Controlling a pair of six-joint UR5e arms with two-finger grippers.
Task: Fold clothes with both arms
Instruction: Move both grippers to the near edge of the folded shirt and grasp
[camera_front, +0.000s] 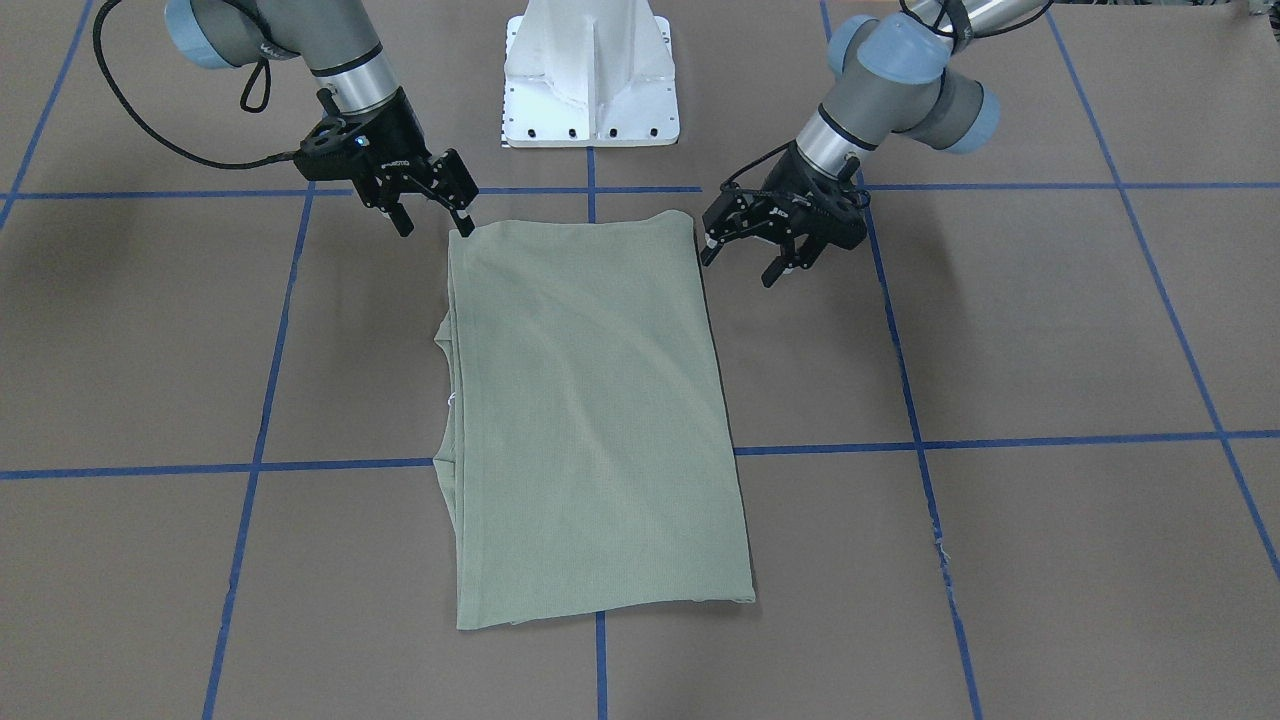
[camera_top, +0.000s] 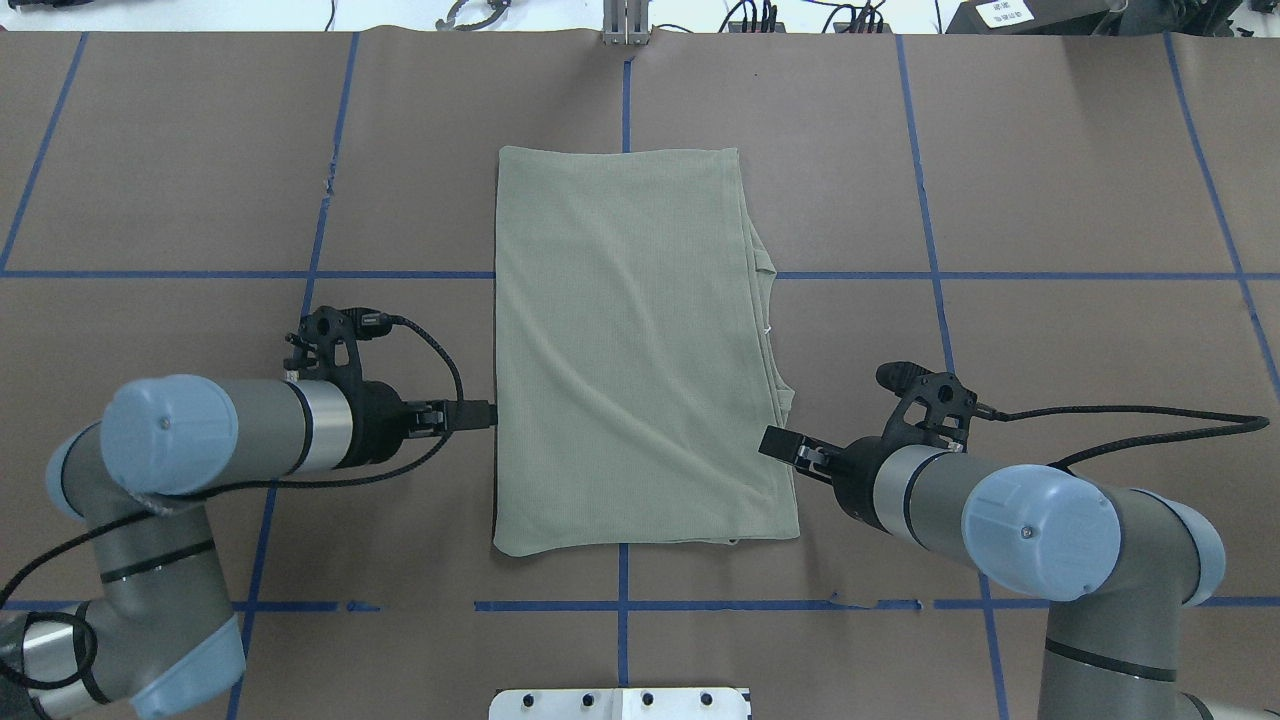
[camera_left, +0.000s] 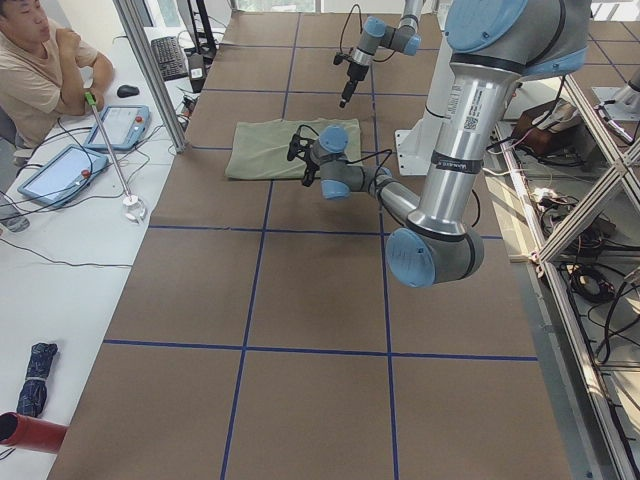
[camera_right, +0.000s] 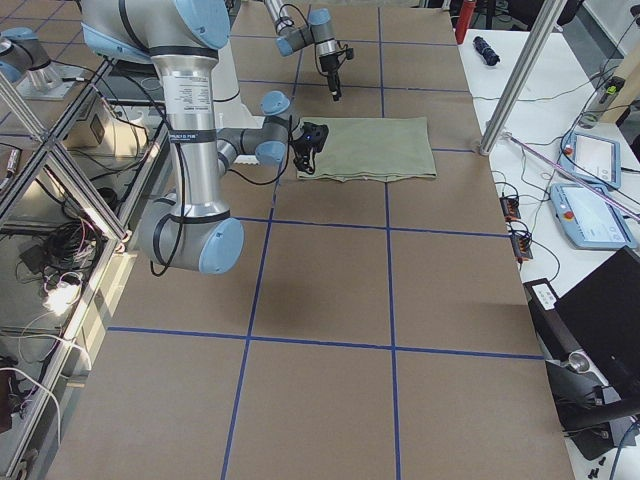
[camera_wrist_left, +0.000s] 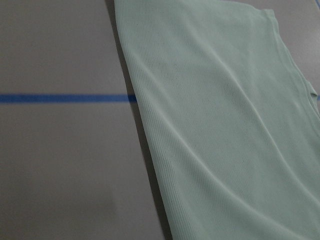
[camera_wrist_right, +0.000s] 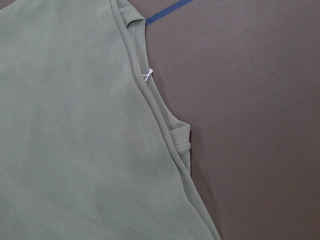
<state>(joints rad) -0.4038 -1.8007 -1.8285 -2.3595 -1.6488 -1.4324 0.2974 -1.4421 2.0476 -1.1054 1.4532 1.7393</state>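
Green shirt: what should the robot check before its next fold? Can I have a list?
1. The shirt lies flat as a long rectangle: ok.
2. The left gripper is open and beside one long edge: ok.
3. The right gripper is open and near the opposite edge: ok.
4. Whether any fingertip is touching the cloth yet: none is.
5. The layers line up neatly: not ok, because the collar pokes out on the right gripper's side.

Our left arm (camera_top: 230, 435) and right arm (camera_top: 1000, 510) reach inward, low; our left gripper (camera_front: 740, 262) and right gripper (camera_front: 435, 224) hover, jaws parted.
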